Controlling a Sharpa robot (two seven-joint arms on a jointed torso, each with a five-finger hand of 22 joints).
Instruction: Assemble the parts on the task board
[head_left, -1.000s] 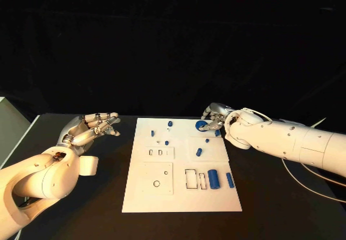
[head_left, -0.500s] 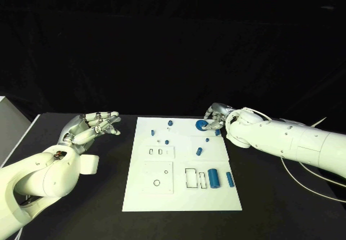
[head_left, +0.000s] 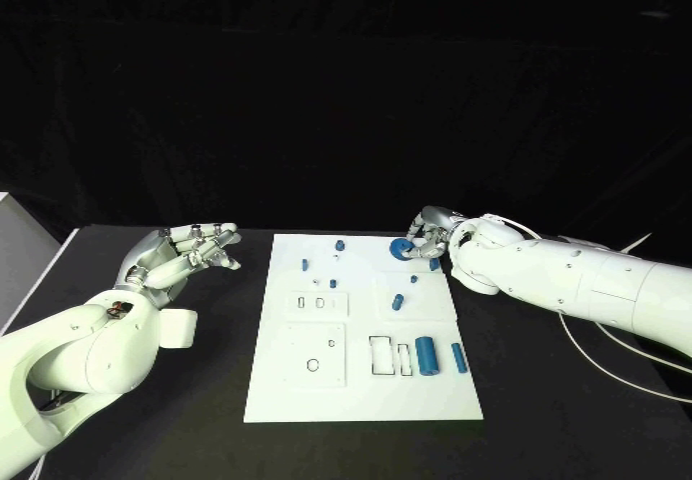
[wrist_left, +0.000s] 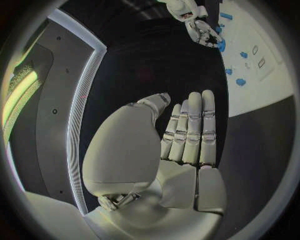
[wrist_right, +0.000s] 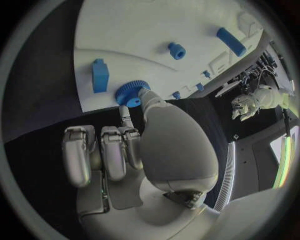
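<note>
The blue gear (head_left: 401, 248) sat at the task board (head_left: 361, 395) far edge, pinched by your right hand (head_left: 428, 238). Your left hand (head_left: 182, 254) hovered beside the board, fingers loosely spread, holding nothing.

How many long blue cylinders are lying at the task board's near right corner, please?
2: a thick cylinder beside the rectangular slots, and a thin cylinder just right of it, by the task board edge. Neither hand covers this corner.

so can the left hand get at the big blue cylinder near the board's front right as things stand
Probably not easily: the left hand hovers off the task board's far left edge, and the big blue cylinder lies across the board, though nothing blocks the way.
</note>
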